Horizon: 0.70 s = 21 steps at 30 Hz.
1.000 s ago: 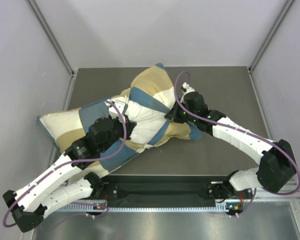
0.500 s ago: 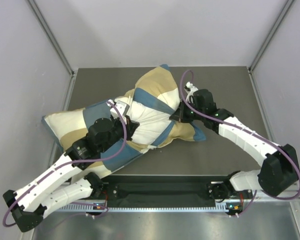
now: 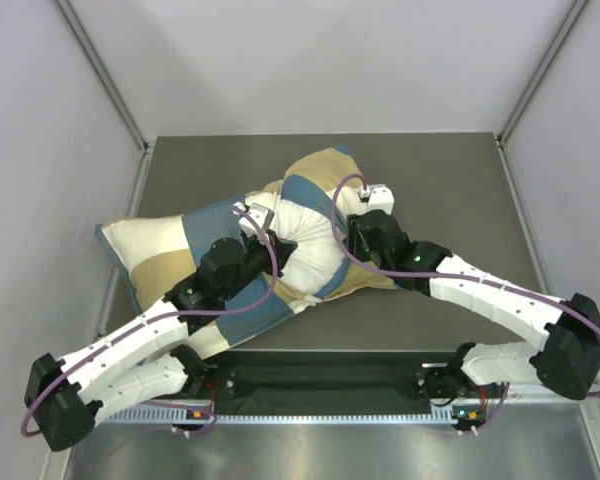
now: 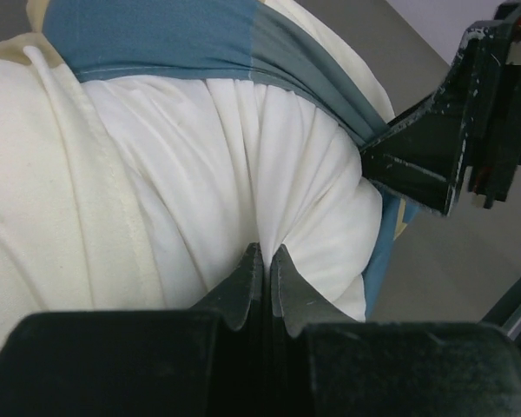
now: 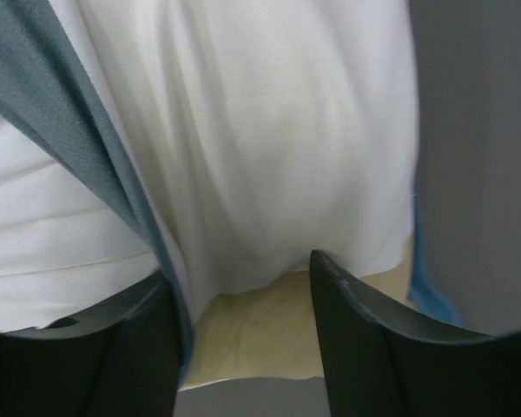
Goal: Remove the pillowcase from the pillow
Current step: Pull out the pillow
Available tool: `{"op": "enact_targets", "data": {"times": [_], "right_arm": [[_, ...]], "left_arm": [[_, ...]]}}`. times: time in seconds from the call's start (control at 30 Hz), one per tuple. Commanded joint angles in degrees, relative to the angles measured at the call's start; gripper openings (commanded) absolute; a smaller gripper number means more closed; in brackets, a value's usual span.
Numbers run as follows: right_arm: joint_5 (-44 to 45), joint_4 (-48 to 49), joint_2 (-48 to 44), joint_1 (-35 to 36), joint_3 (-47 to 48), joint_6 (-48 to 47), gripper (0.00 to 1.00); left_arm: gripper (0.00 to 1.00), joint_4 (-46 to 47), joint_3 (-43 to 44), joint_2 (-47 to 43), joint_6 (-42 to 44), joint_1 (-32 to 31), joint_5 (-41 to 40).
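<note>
**Top external view.** The pillow (image 3: 305, 240) lies at a slant across the left and middle of the table (image 3: 450, 190). It is half stripped: bare white filling bulges at the centre, and the pillowcase (image 3: 180, 250) covers the near-left end and bunches at the far end. My left gripper (image 3: 265, 235) sits on the white bulge from the left. My right gripper (image 3: 345, 250) meets it from the right, close to the left one.

**Left wrist view.** The jaws of the left gripper (image 4: 262, 254) are pressed together on a pinch of pillow (image 4: 269, 156) fabric, and gathers fan out from the nip. The blue band of the pillowcase (image 4: 156, 35) crosses above this. The right gripper (image 4: 417, 165) stands at the bulge's right flank.

**Right wrist view.** The jaws of the right gripper (image 5: 239, 269) stand apart and clamp nothing. They straddle white pillow (image 5: 243, 130) cloth with a tan check below it. The blue edge (image 5: 69, 130) of the cover runs down towards the left finger.

**Step in hand, as I judge it.** The right arm needs a fresh hold on the cover. I would shift it sideways until the blue edge alone lies between the jaws, because closing here would likely catch the white cloth as well. With that hold made, I would pull away from the left arm's pinch and along the pillow's length. The left arm should hold its grip as the anchor throughout.
</note>
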Motion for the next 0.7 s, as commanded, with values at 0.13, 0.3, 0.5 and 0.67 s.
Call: {"op": "enact_targets", "data": {"times": [0.13, 0.3, 0.5, 0.67], "right_arm": [[17.4, 0.9, -3.3, 6.0, 12.0, -11.6, 0.88], [13.9, 6.0, 0.1, 7.2, 16.9, -19.3, 0.95], [7.7, 9.8, 7.8, 7.6, 23.3, -24.4, 0.96], [1.5, 9.7, 14.1, 7.8, 27.0, -25.2, 0.96]], "left_arm": [[0.0, 0.8, -5.2, 1.9, -1.7, 1.0, -2.7], [0.0, 1.4, -6.9, 1.3, -2.5, 1.0, -0.8], [0.0, 0.1, -7.5, -0.4, -2.5, 1.0, 0.3], [0.0, -0.3, -7.4, -1.0, -2.5, 1.0, 0.7]]}}
